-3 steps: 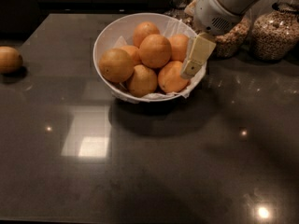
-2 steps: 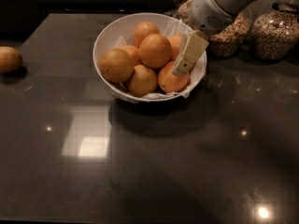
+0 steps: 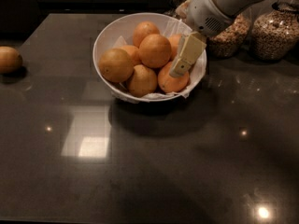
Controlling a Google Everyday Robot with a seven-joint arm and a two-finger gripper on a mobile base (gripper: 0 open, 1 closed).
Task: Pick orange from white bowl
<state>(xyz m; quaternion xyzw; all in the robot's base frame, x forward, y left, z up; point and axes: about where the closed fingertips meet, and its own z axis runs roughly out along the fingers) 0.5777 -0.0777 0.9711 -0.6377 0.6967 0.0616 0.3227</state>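
The white bowl stands at the back middle of the dark counter, lined with crumpled white paper and holding several oranges. The large bright orange lies on top of the pile near the bowl's middle. My gripper comes down from the upper right into the right side of the bowl. Its cream tip lies against a lower orange by the right rim, just right of the large orange. The arm's white body hides the bowl's far right rim.
A duller lone orange lies on the counter at the far left edge. Glass jars of grain stand behind and to the right of the bowl, close to the arm. The dark counter stretches toward the front.
My gripper has moved a little left across the bowl, from the right rim onto the lower right orange. The oranges and the bowl have not moved.
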